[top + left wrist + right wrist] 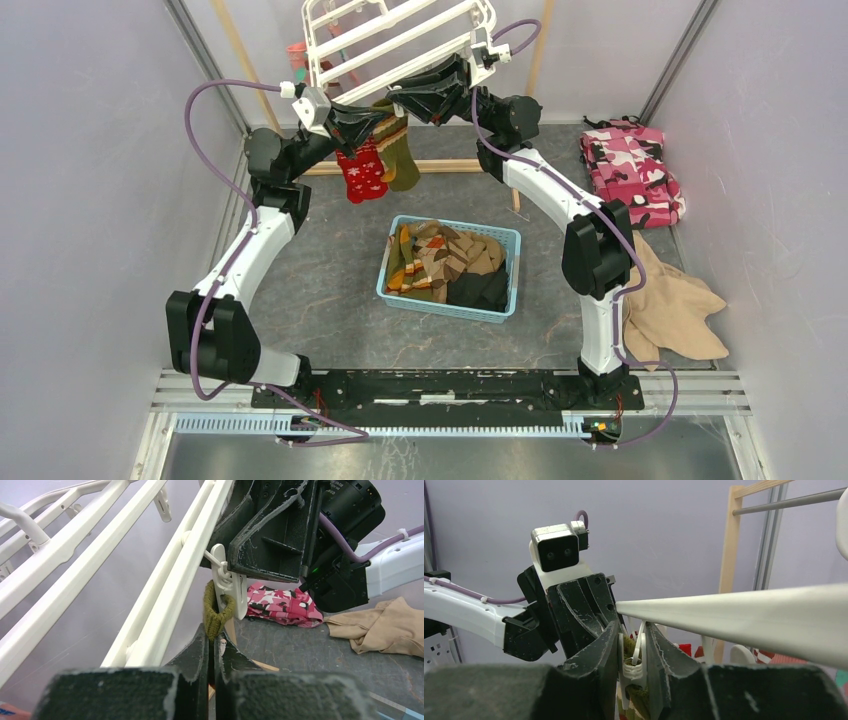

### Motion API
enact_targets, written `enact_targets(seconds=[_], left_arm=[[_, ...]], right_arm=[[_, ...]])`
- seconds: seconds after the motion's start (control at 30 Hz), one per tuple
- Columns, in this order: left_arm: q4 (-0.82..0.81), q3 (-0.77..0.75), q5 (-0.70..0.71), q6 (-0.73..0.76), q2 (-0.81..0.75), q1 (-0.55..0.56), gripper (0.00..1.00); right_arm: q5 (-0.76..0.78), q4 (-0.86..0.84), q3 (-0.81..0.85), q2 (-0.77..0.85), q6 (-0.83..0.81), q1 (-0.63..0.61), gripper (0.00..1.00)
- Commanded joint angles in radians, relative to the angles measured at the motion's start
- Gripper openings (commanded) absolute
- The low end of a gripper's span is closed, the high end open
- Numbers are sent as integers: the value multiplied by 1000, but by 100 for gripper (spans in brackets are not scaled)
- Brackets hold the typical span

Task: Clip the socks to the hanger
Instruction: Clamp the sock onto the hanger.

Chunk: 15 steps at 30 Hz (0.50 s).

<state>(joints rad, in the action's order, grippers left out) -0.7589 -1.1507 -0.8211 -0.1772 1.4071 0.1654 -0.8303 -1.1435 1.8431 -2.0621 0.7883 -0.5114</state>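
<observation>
left claw [212, 642]: clamped tight on the cuff of the olive sock [215, 612]. The cuff pokes up as a little loop right above the fingertips.

right claw [632, 630]: around a white clip [634, 656], one finger each side. It's partly closed because it's starting to open.

hanger [165, 595]: up at the back and tilted, with its long rails running diagonally across the left wrist view. The clip dangles off the near rail.

the relation that matters: the clip hangs roughly straight down, pinch end on top in the right claw and mouth at the bottom. The cuff sits directly above the left fingertips, touching or just inside that mouth. So the sock comes in from below and the squeeze from above, and the two claws face each other with the clip between them.

sock axis: in the top view the rest of it drops straight down under the rail, beside a red sock [362, 172] hanging there.

which arm is nearer: both are on it, but the right one owns the clip.

my guess for next: the right claw keeps easing off so the clip bites, then the left lets go. I can't tell how deep the cuff is seated, so it could slip.

rest of the socks [440, 262]: piled in the basket [460, 225] on the table.
</observation>
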Motion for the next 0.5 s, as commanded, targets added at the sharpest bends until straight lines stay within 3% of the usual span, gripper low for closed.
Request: enact_targets(seconds=[0.0, 0.47], left_arm=[[-44, 8, -16, -39, -27, -4, 2], [-12, 16, -20, -44, -30, -4, 5]], right_arm=[[-29, -50, 2, -3, 20, -2, 35], [-25, -89, -99, 64, 1, 6, 76]])
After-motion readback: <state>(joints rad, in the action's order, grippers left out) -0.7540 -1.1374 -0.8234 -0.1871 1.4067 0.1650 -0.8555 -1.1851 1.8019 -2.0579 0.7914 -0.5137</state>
